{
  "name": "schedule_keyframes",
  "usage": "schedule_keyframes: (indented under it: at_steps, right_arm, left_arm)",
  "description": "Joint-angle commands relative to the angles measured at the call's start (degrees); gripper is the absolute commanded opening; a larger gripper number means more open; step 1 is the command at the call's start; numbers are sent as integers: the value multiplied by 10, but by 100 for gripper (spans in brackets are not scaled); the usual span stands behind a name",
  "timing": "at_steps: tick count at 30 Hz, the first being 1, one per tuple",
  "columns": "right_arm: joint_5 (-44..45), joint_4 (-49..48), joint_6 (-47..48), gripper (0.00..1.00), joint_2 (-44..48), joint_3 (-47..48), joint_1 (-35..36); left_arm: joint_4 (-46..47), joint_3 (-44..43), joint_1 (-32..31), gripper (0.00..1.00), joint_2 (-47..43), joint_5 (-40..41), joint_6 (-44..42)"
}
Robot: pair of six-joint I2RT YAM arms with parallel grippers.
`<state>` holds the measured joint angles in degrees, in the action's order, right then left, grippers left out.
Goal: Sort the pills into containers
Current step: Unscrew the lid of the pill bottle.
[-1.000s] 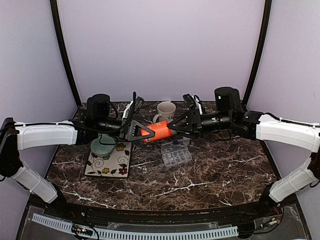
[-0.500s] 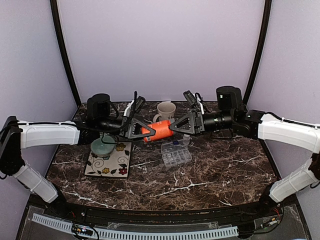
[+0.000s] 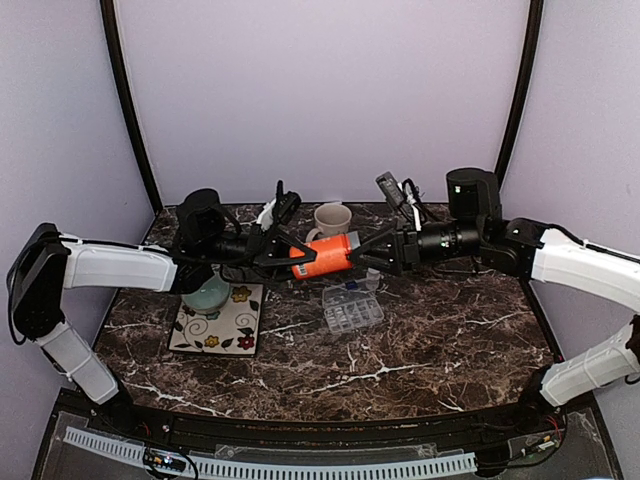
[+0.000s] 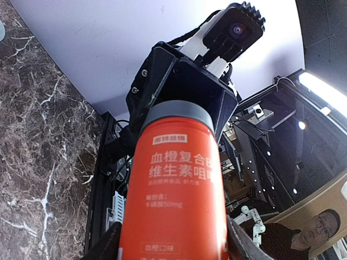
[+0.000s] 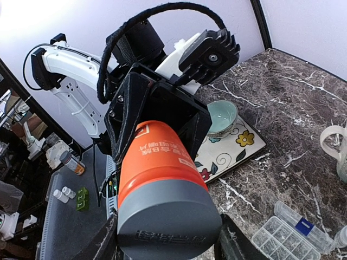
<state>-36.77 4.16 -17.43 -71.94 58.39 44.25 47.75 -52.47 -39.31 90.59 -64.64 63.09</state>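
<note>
Pills did not show; probably they sat inside the orange bottle, raised on the far side of the organiser box. The left gripper clamped its body. The right gripper had tightened on the grey cap and turned, so unscrewing seemed begun.

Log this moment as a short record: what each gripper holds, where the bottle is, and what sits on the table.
bottle: orange bottle, roughly level in the air between the two arms
left gripper: closed on the bottle's base end
right gripper: closed around the grey cap
organiser box: on the table, lid open, untouched
other items: mug at the back; green bowl on a flowered mat
</note>
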Motion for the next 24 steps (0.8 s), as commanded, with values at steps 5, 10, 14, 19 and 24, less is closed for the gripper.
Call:
schedule_keyframes:
  at_steps: [5, 10, 14, 19, 24]
  right_arm:
    - [78, 90, 98, 12, 33, 8, -1]
    - [121, 112, 135, 13, 36, 12, 5]
    - [156, 122, 154, 20, 37, 11, 12]
    - [162, 120, 152, 33, 39, 8, 13]
    - [144, 111, 137, 49, 40, 6, 13]
  left_arm:
    - [204, -31, 8, 3, 23, -60, 125]
    - [270, -35, 8, 2, 50, -69, 176]
    - [309, -40, 8, 1, 68, -71, 206]
    - [337, -45, 8, 0, 83, -70, 223]
    - [335, -47, 8, 0, 87, -74, 220]
